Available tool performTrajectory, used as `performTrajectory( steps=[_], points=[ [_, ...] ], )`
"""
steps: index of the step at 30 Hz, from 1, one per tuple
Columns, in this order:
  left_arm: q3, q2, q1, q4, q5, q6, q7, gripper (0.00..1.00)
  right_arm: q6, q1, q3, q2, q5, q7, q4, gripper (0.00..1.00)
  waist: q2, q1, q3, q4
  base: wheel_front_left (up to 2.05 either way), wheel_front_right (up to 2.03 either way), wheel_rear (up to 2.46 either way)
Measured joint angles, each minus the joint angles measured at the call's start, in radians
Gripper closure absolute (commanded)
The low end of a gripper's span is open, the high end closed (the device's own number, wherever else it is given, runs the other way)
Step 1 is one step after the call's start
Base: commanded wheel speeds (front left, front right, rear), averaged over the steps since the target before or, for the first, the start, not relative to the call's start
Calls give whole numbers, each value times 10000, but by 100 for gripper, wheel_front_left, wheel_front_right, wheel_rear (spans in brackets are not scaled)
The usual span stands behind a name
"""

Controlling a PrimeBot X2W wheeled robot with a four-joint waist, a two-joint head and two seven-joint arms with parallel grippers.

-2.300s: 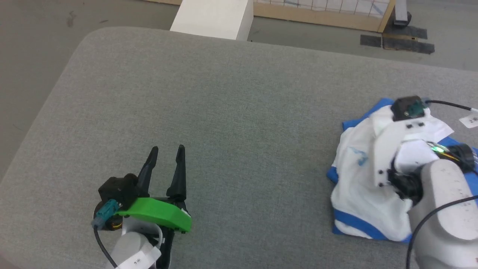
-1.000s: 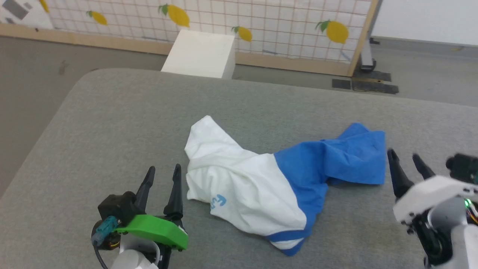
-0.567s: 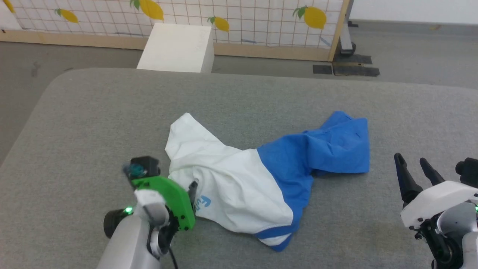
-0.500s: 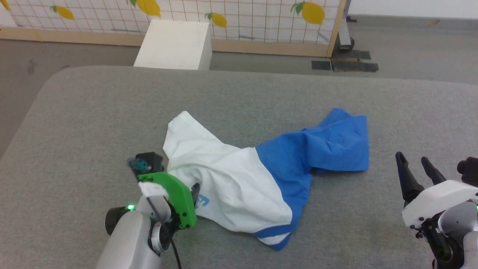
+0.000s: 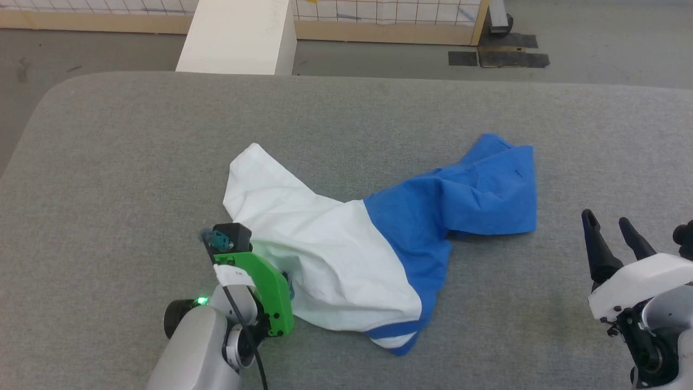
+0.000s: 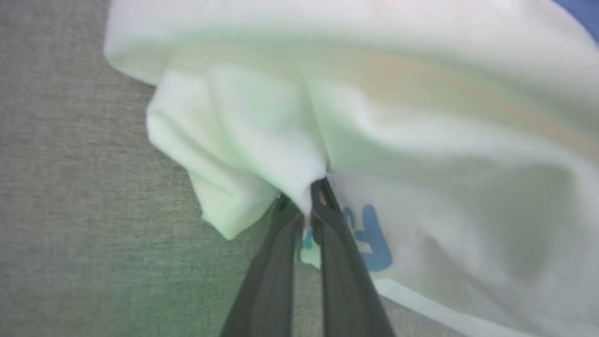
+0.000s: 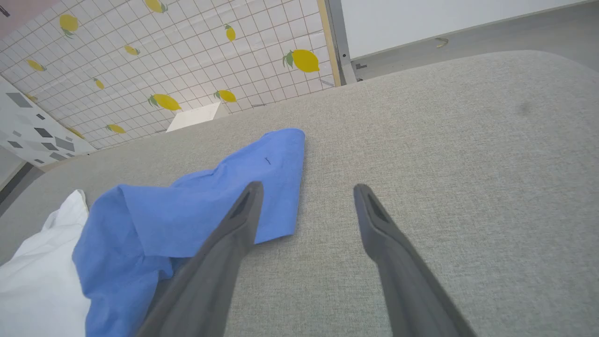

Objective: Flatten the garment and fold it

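The garment (image 5: 325, 254) lies crumpled in the middle of the grey table (image 5: 135, 162), white body to the left, a blue sleeve (image 5: 487, 189) spread to the right. My left arm's green housing (image 5: 265, 292) sits at the garment's near left edge and covers the fingers there. In the left wrist view my left gripper (image 6: 311, 196) is shut on a bunched fold of the white garment (image 6: 421, 117), just beside the light-blue logo (image 6: 372, 234). My right gripper (image 5: 605, 218) stands open above bare table, right of the sleeve (image 7: 210, 196); in its own view the right gripper (image 7: 307, 188) holds nothing.
A white box (image 5: 238, 35) stands on the floor beyond the table's far edge. Behind it runs a wood-framed tiled screen (image 5: 379, 30) with lemon prints (image 7: 304, 61). Black tape patches (image 5: 498, 54) mark the floor. The table's rounded left corner (image 5: 48, 103) is at the far side.
My left gripper moved from beside the garment onto its left edge and shut on the white cloth. The head camera tilted up, then partway back down. The right gripper opened and moved.
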Motion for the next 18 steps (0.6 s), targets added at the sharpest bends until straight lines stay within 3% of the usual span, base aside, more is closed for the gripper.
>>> performTrajectory(
  steps=[4, 8, 14, 18],
  points=[
    [263, -125, 28, -125, -424, -19, -834, 100, 0, -6, 29, 2, -4, -73, 100, 0, 0, 0, -10, 137, 0, 0, 0],
    [972, -121, 42, -1139, -715, 140, -1799, 100, 0, -4, 12, -2, -17, -92, 190, 0, 0, 0, -139, 324, 0, 0, 0],
    [2236, 579, 358, -2968, -729, 1206, -2439, 100, 0, -4, 127, 0, -69, -132, 272, 0, -1, 0, -406, 695, 0, 0, 0],
    [2813, 738, 1270, -2894, -662, 1987, -2276, 100, 0, -5, 249, 0, -67, -151, 336, 0, -1, 0, -486, 855, 0, 0, 0]
  ],
)
